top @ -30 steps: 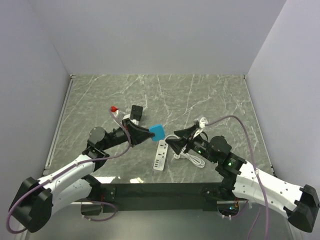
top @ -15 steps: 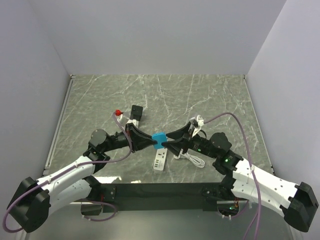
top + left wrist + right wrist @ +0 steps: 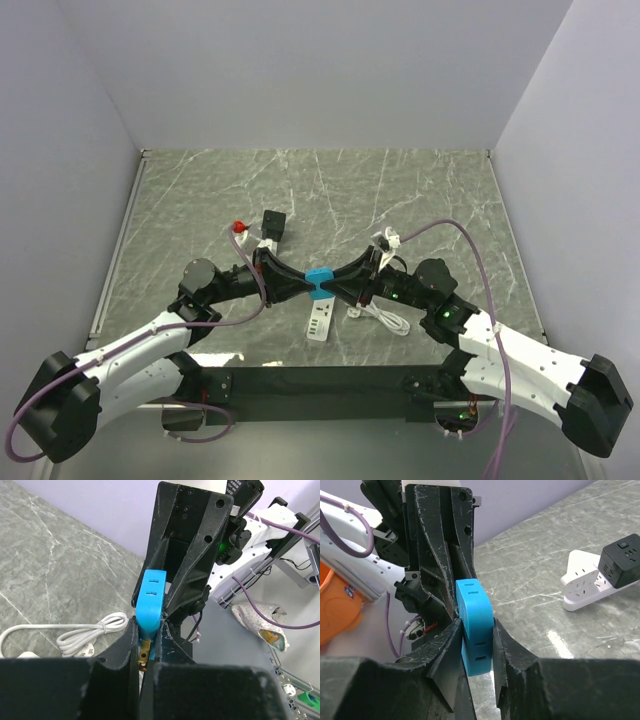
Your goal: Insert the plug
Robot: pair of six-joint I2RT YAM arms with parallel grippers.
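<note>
A blue plug [image 3: 319, 281] hangs above the table between the two arms, held from both sides. My left gripper [image 3: 308, 284] is shut on its pronged end. In the left wrist view, a brass prong [image 3: 144, 652] shows between the fingers below the blue body [image 3: 151, 597]. My right gripper [image 3: 331, 284] comes from the right, and in the right wrist view its jaws press both flat sides of the plug [image 3: 475, 617]. A white power strip [image 3: 320, 320] lies on the marble just below the plug.
A second white strip [image 3: 262, 243] carrying a black cube adapter [image 3: 274, 222] lies further back on the left, also seen as the strip [image 3: 585, 580] in the right wrist view. A red-tipped piece [image 3: 238, 226] of my left arm shows beside it. A coiled white cable [image 3: 385, 318] lies right of the near strip.
The right gripper has moved left up to the plug and closed its jaws onto it. The left gripper carried the plug slightly right and toward the near table edge to meet it, still shut.
</note>
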